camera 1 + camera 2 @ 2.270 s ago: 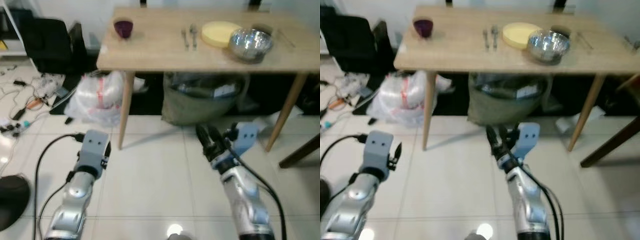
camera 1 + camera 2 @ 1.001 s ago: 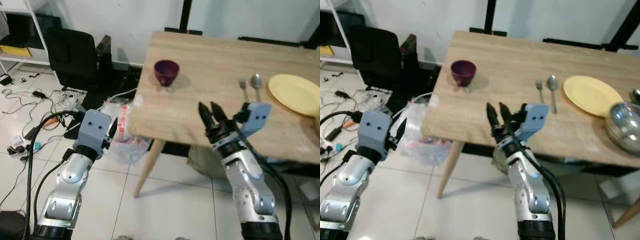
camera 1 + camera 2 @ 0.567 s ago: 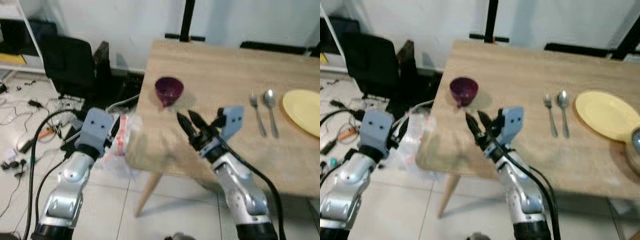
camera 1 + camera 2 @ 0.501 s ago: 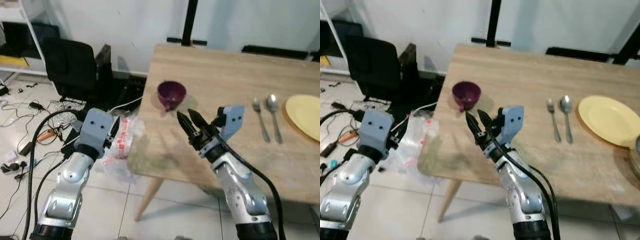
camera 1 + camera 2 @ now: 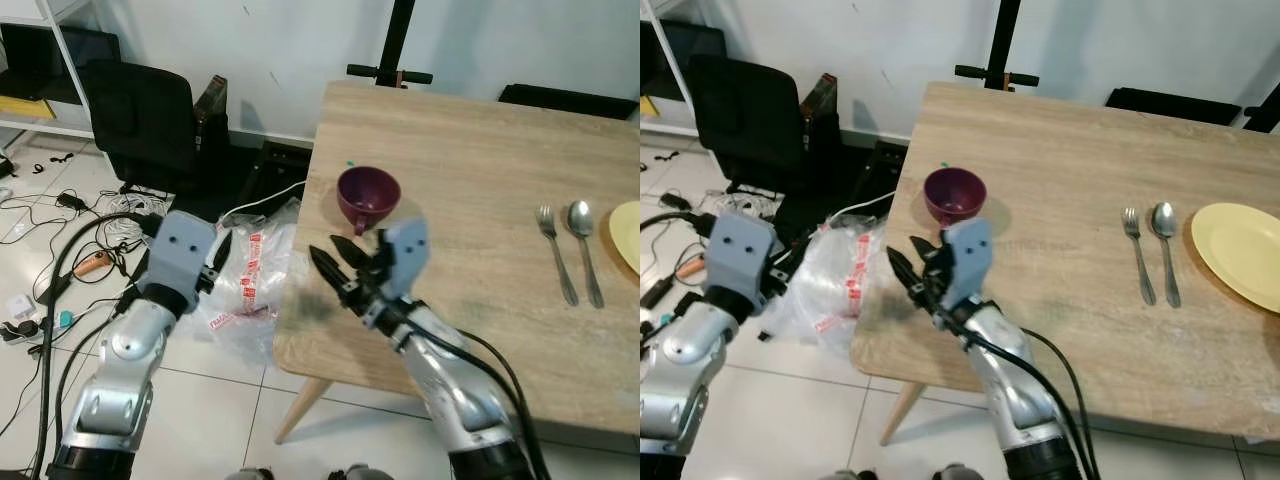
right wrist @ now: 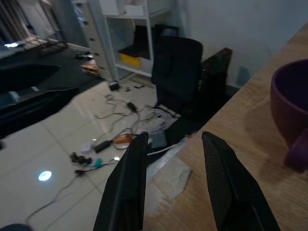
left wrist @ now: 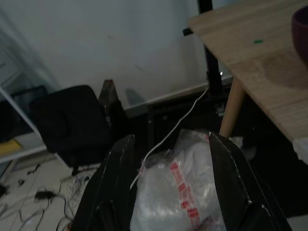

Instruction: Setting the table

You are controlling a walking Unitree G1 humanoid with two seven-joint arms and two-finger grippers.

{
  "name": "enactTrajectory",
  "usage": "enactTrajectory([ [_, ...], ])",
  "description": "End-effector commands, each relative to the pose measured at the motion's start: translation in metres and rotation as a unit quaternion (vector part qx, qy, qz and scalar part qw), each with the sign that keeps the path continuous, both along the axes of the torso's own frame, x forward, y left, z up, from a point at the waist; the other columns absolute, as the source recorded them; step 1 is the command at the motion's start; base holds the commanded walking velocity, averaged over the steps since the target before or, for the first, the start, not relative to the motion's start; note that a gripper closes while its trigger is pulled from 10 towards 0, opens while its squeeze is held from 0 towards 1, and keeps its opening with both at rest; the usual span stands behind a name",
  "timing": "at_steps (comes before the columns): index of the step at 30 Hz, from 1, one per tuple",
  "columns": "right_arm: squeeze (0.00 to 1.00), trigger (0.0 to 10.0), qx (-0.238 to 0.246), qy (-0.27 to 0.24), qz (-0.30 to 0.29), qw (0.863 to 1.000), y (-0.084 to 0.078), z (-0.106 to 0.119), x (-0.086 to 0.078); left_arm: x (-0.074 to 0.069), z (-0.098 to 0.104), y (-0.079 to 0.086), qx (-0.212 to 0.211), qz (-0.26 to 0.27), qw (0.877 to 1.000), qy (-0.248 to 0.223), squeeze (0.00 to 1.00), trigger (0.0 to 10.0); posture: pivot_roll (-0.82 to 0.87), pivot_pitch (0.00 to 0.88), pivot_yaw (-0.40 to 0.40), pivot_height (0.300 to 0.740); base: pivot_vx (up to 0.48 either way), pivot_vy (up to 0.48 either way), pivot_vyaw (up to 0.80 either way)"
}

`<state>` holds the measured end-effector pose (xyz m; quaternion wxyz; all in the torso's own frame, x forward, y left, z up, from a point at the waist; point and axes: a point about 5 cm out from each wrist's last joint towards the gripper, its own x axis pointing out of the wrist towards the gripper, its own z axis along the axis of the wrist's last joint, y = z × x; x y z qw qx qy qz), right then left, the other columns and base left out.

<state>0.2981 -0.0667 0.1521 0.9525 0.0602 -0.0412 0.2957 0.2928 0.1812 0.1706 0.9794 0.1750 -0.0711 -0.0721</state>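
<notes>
Right gripper (image 5: 345,272), jaws parted and empty, has swung in over the near-left corner of the pale wooden bench (image 5: 470,160), now just short of the small purple ceramic cup (image 5: 367,197)—a grasp looks imminent; left gripper (image 5: 215,262) idles, jaws parted.

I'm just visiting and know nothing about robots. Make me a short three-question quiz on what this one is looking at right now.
1. True or false: the purple cup stands upright near the left end of the wooden table.
2. Which lies nearer the yellow plate: A) the fork or B) the spoon?
3. Fill in: the right gripper hovers over the table with its fingers ____, just short of the cup.

Key: 1 true; 2 B; 3 open.
</notes>
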Motion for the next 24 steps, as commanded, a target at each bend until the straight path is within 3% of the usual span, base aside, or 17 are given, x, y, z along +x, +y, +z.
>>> enactTrajectory([
  [1,0.00,10.0,-0.013,0.002,-0.012,1.000,-0.001,-0.004,0.001,-0.001,-0.001,0.001,-0.009,0.002,1.000,0.007,0.00,10.0,-0.05,0.047,0.014,0.740,0.000,0.000,0.00],
  [2,0.00,10.0,-0.017,0.003,-0.020,1.000,0.000,-0.004,0.003,-0.001,0.000,0.001,-0.007,-0.008,1.000,0.012,0.00,10.0,-0.04,0.050,0.011,0.740,0.000,0.000,0.00],
  [3,0.00,10.0,-0.025,-0.001,-0.039,0.999,0.001,-0.005,0.008,-0.006,-0.001,-0.002,0.000,-0.069,0.997,0.040,0.00,10.0,-0.04,0.053,0.008,0.740,0.000,0.000,0.00],
  [4,0.00,10.0,-0.025,-0.001,-0.039,0.999,0.001,-0.005,0.008,-0.006,-0.001,-0.002,0.000,-0.069,0.997,0.040,0.00,10.0,-0.04,0.053,0.008,0.740,0.000,0.000,0.00],
  [6,0.00,10.0,-0.035,-0.004,-0.055,0.998,0.003,-0.006,0.012,-0.015,0.000,-0.007,-0.010,-0.142,0.987,0.072,0.00,10.0,-0.03,0.059,0.008,0.740,0.000,0.000,0.00],
  [8,0.00,10.0,-0.035,-0.004,-0.055,0.998,0.003,-0.006,0.012,-0.015,0.000,-0.007,-0.010,-0.142,0.987,0.072,0.00,10.0,-0.03,0.059,0.008,0.740,0.000,0.000,0.00],
  [9,0.00,10.0,-0.042,-0.006,-0.085,0.996,0.005,-0.006,0.019,-0.024,0.007,-0.008,-0.031,-0.198,0.975,0.094,0.00,10.0,-0.01,0.062,0.011,0.740,0.000,0.000,0.00],
  [12,0.00,10.0,-0.049,-0.006,-0.122,0.991,0.006,-0.005,0.027,-0.030,0.014,-0.008,-0.042,-0.231,0.967,0.102,0.00,10.0,0.00,0.064,0.010,0.740,0.000,0.000,0.00],
  [17,0.00,10.0,-0.059,-0.012,-0.162,0.985,0.003,-0.004,0.034,-0.030,0.025,-0.009,-0.050,-0.230,0.968,0.088,0.00,10.0,0.01,0.067,0.004,0.740,0.000,0.000,0.00],
  [24,0.00,10.0,-0.077,0.032,-0.188,0.979,-0.007,-0.025,0.040,-0.032,0.024,-0.015,-0.056,-0.235,0.965,0.098,0.00,10.0,0.01,0.071,0.004,0.740,0.000,0.000,0.00],
])
